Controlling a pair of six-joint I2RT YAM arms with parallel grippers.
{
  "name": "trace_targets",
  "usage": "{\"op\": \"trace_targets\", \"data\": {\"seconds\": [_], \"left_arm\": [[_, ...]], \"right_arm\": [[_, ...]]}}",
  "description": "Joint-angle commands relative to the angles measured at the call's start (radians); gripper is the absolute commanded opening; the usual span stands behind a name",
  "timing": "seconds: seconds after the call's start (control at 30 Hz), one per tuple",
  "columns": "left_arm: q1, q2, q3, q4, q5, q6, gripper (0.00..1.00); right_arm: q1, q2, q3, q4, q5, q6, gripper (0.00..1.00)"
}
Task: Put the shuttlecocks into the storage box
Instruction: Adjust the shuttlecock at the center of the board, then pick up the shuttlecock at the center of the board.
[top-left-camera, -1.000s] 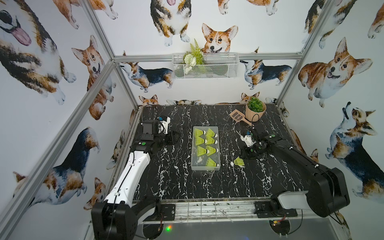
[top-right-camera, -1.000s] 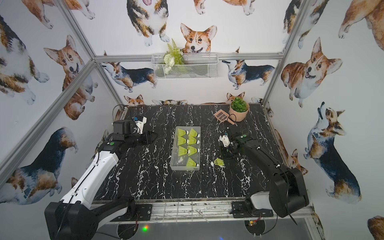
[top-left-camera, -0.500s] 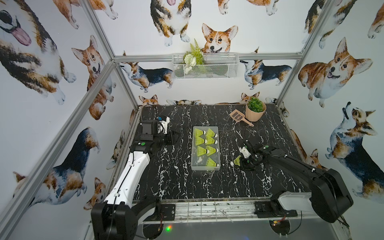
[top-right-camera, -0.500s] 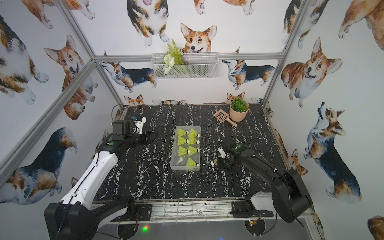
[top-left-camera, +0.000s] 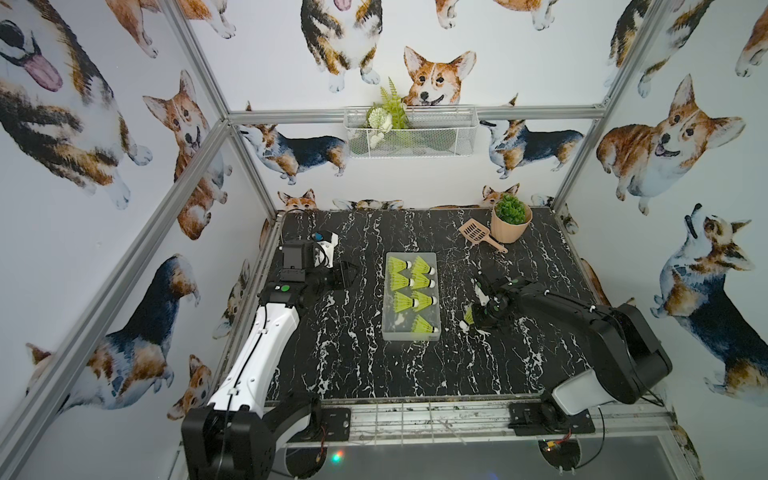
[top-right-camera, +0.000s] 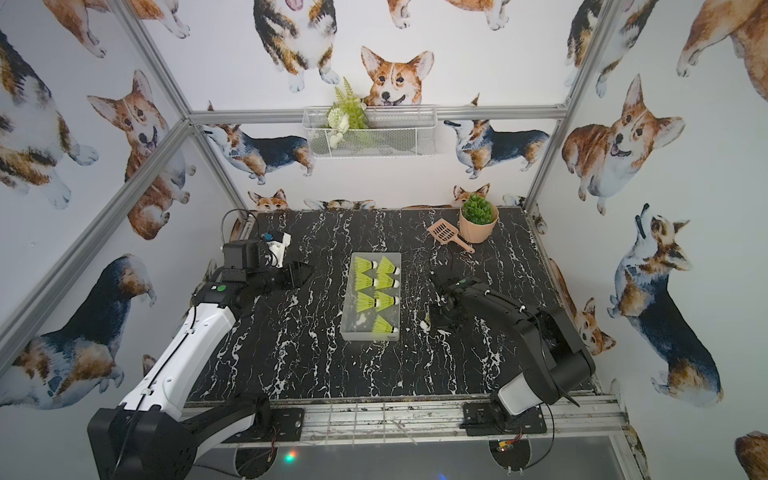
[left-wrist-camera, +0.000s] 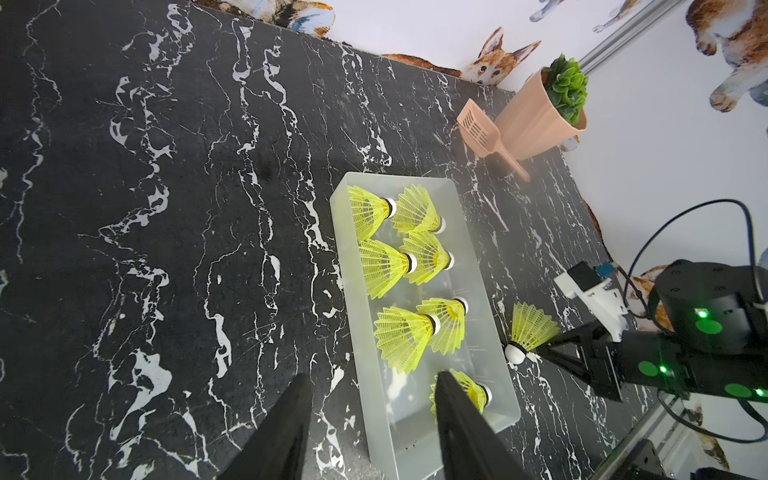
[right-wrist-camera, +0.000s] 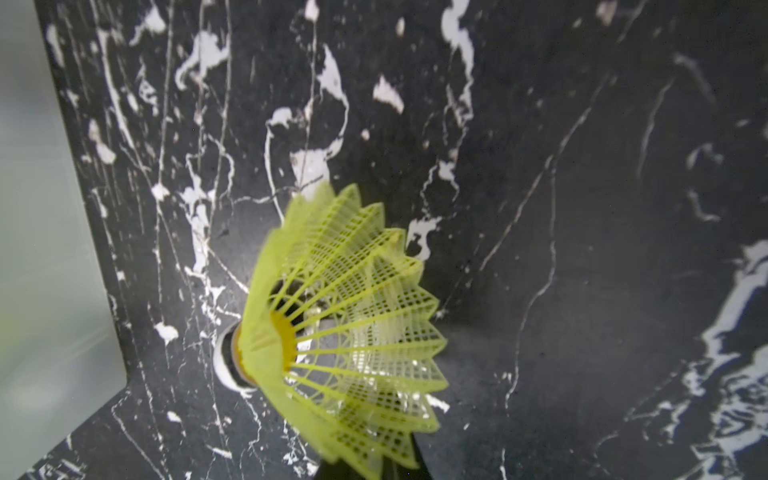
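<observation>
The translucent storage box (top-left-camera: 390, 330) (top-right-camera: 350, 328) (left-wrist-camera: 360, 365) lies mid-table and holds several yellow-green shuttlecocks (top-left-camera: 402, 283) (left-wrist-camera: 401, 332). One more shuttlecock (top-left-camera: 468, 316) (top-right-camera: 425, 320) (left-wrist-camera: 531, 327) (right-wrist-camera: 345, 332) sits low over the table just right of the box's near end, white tip toward the box. My right gripper (top-left-camera: 476, 322) (left-wrist-camera: 540, 354) (right-wrist-camera: 374, 467) is shut on its skirt. My left gripper (top-left-camera: 352, 274) (left-wrist-camera: 372, 376) hovers left of the box, open, with nothing between its fingers.
A potted plant (top-left-camera: 510, 218) and a tan scoop (top-left-camera: 478, 232) stand at the back right of the table. A white wire basket (top-left-camera: 409, 133) hangs on the back wall. The box's frosted wall (right-wrist-camera: 41, 249) is close beside the held shuttlecock.
My right gripper has moved toward the table's front, down onto the loose shuttlecock, and closed on its skirt. The left arm has not moved.
</observation>
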Motion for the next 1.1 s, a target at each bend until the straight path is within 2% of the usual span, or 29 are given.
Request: {"op": "trace_targets", "data": {"seconds": [0.0,0.2,0.37,0.5,0.67,0.77,0.93,1.07], "left_arm": [[0.003,-0.006,0.004,0.009,-0.005,0.013,0.51],[0.004,-0.008,0.004,0.004,-0.011,0.014,0.52],[0.005,-0.007,0.003,0.004,-0.012,0.015,0.52],[0.005,-0.006,0.003,0.005,-0.012,0.015,0.51],[0.007,-0.006,0.004,0.004,-0.009,0.013,0.51],[0.01,-0.006,0.003,0.006,-0.008,0.013,0.51],[0.011,-0.008,0.004,0.006,-0.006,0.013,0.51],[0.011,-0.011,0.002,0.006,-0.006,0.013,0.51]], "right_arm": [[-0.001,0.047,0.036,0.02,0.066,-0.045,0.13],[-0.003,0.093,0.084,0.047,0.062,-0.062,0.13],[-0.003,0.099,0.107,0.059,0.007,-0.058,0.16],[-0.002,0.059,0.09,0.059,-0.047,-0.038,0.23],[0.007,-0.004,0.053,0.099,-0.135,0.034,0.45],[0.028,-0.014,0.038,0.14,-0.145,0.083,0.52],[0.084,0.05,0.075,0.152,-0.113,0.124,0.58],[0.11,0.102,0.096,0.149,-0.051,0.17,0.56]]}}
